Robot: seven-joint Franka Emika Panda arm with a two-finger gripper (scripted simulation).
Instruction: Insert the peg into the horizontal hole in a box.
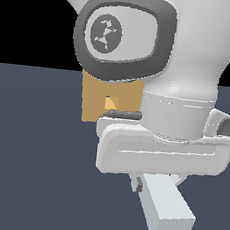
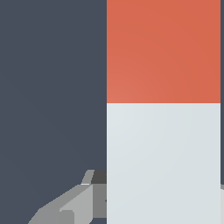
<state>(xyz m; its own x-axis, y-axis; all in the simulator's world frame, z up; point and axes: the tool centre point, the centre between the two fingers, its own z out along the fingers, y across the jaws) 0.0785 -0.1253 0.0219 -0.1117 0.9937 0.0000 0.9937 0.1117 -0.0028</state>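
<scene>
- Clamped on the peg [image 1: 165, 208] along its pale section, gripper [image 1: 155, 184] with 1 finger [image 2: 74, 205] pressed against each side of the bar in the wrist view.
- Held off the floor [image 1: 26, 168], with the white end jutting toward the exterior camera and the red-orange end [image 2: 163, 50] showing only in the wrist view.
- Well apart from the peg, beyond the gripper, the box [image 1: 95, 102], mostly hidden by the arm [image 1: 183, 59].
- Partly visible in the box's face, the hole [image 1: 110, 104], nothing in it.
- Done, judging from this: grasp and lift. Left: lining up the red end with the hole, then pushing in.
</scene>
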